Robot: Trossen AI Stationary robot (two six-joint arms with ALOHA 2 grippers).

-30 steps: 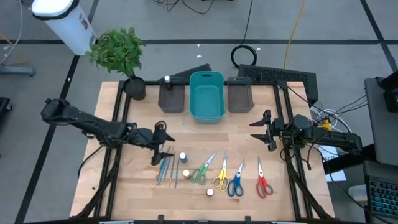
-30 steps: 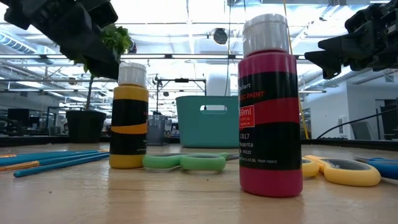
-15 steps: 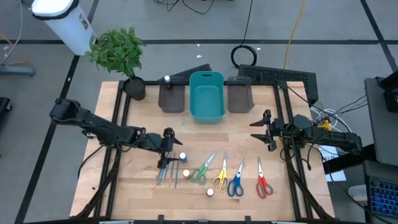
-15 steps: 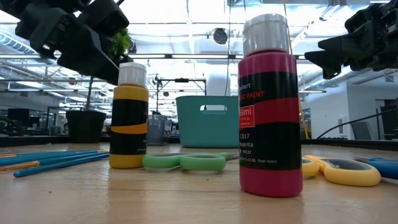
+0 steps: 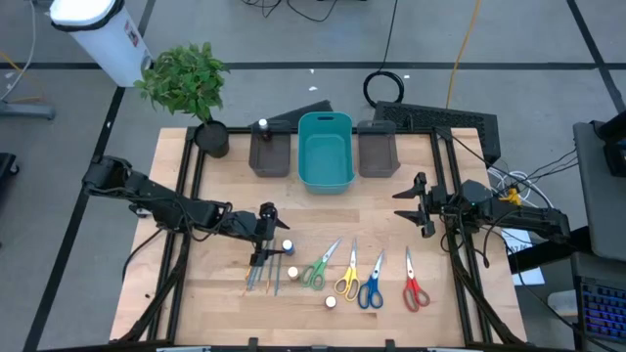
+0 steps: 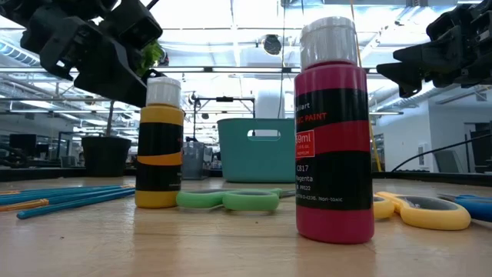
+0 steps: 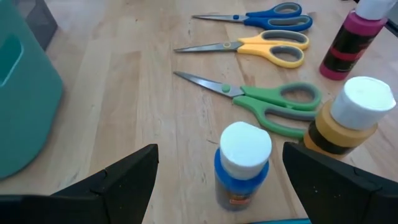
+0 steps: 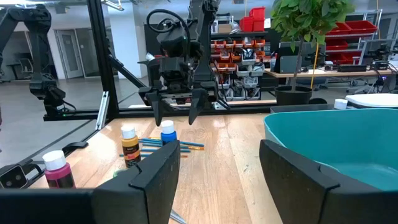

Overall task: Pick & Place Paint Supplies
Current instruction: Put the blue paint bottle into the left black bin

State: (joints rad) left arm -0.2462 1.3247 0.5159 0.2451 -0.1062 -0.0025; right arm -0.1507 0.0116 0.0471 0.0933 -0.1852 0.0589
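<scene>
High view: left gripper [image 5: 266,235] hangs over the front-left part of the wooden table [image 5: 391,205], jaws spread wide, directly above the blue paint bottle [image 5: 288,245] and holding nothing. Left wrist view confirms it: both dark fingers [image 7: 127,177] stand well apart on either side of the blue bottle with its white cap, no contact. Yellow paint bottle [image 7: 348,121] stands just beside the blue one, magenta paint bottle [image 7: 351,37] farther off near the table's front edge. Brushes [image 5: 262,269] lie in a bundle beside the bottles, on the side away from the scissors. 4 scissors lie in a row to the right of the bottles: green scissors [image 5: 318,266], yellow scissors [image 5: 348,274], blue scissors [image 5: 372,284], red scissors [image 5: 413,284]. Teal bin [image 5: 325,150] sits at the back centre between 2 dark grey bins [image 5: 270,152], a white-capped bottle [image 5: 262,125] showing at the left one's back edge. Potted plant [image 5: 191,88] stands at the back-left corner. Right gripper [image 5: 416,205] waits over the right side of the table, jaws spread, empty, well apart from all supplies.
</scene>
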